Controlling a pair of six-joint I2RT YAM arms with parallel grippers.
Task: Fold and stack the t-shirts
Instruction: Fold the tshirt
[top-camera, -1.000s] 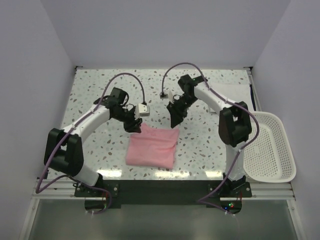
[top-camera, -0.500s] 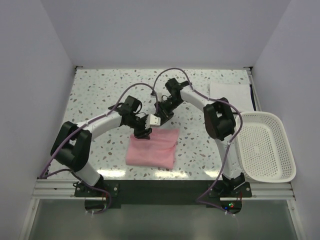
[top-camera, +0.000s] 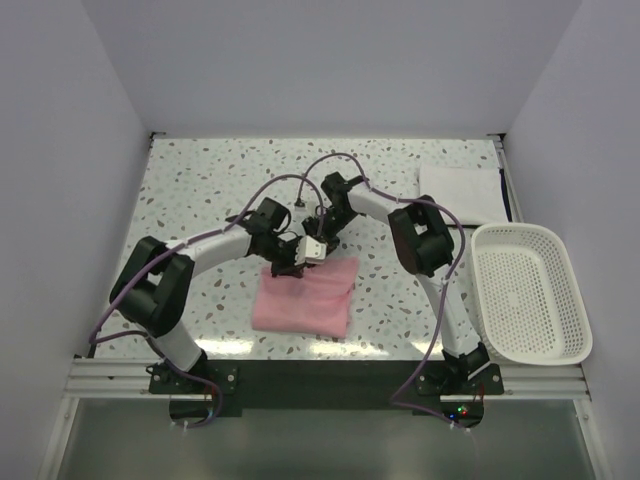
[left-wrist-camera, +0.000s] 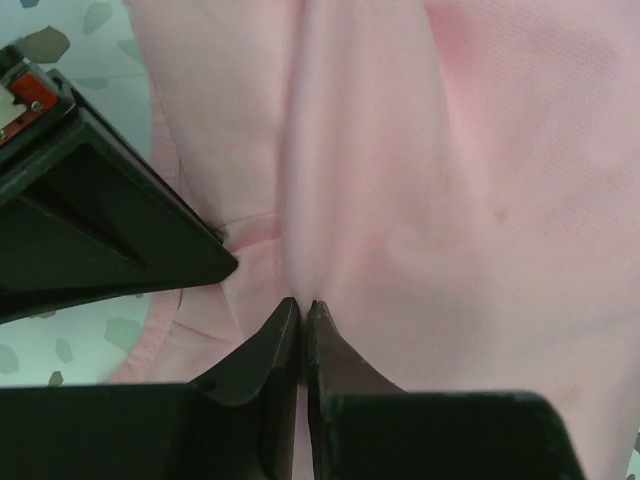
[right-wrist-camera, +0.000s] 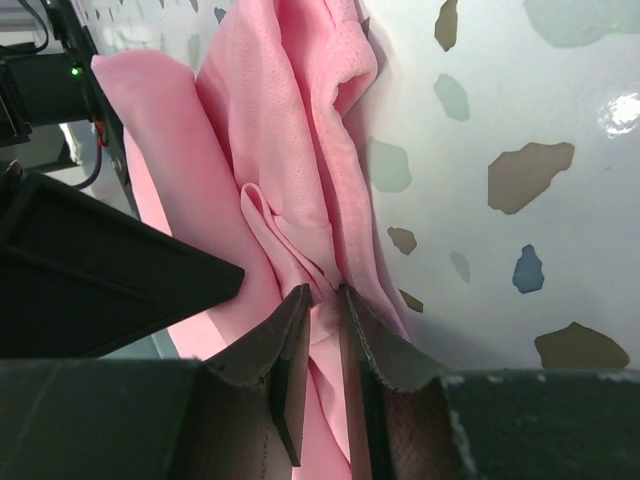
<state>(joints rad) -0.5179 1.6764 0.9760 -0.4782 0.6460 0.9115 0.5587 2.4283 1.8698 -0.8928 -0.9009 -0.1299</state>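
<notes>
The pale pink t-shirt (top-camera: 305, 295) lies folded on the speckled table near the front middle. Both grippers sit side by side at its far edge. My left gripper (top-camera: 287, 268) is shut on a pinch of the pink cloth (left-wrist-camera: 360, 200). My right gripper (top-camera: 317, 250) is shut on a bunched fold of the pink shirt (right-wrist-camera: 290, 180) at its edge by the bare table. The white t-shirt (top-camera: 460, 185) lies as a folded rectangle at the far right of the table, apart from both grippers.
A white perforated basket (top-camera: 528, 292) stands at the right edge of the table. The table (top-camera: 200, 190) is pale with dark flecks. Purple cables loop over both arms above the shirt.
Both grippers have moved inward from the shirt's far corners and come together at the middle of its far edge, where they now grip the cloth. The shirt has not shifted.
</notes>
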